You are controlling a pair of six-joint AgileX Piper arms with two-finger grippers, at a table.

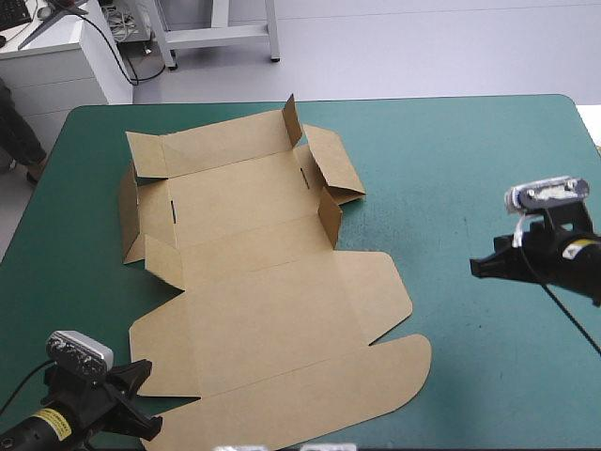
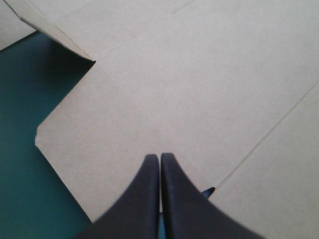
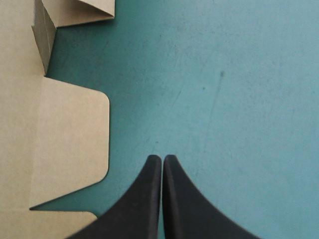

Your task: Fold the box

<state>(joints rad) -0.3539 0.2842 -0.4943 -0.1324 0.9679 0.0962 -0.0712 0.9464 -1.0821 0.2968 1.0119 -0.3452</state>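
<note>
1. the box (image 1: pixel 272 282) lies open and mostly flat on the teal-green cover (image 1: pixel 451 169), toward the left side of the table. its rounded lid part points to the near edge.
2. at the far part of the box, a few small flaps (image 1: pixel 292 120) stand up a little. the rest is flat. i think it lies this way so you can lift the walls at the far part while the lid lies flat.
3. your left gripper (image 2: pixel 159 158) sits at the near left corner of the box, a hand's width above the board. its black fingers are pressed together. they hold nothing.
4. your right gripper (image 3: pixel 162 158) is over bare cover, well apart from the right edge of the box. its fingers are pressed together too, and they hold nothing.
5. i think each gripper is on its own side so it can take its own side of the box. you need to open the fingers before you can grab a wall.
</note>
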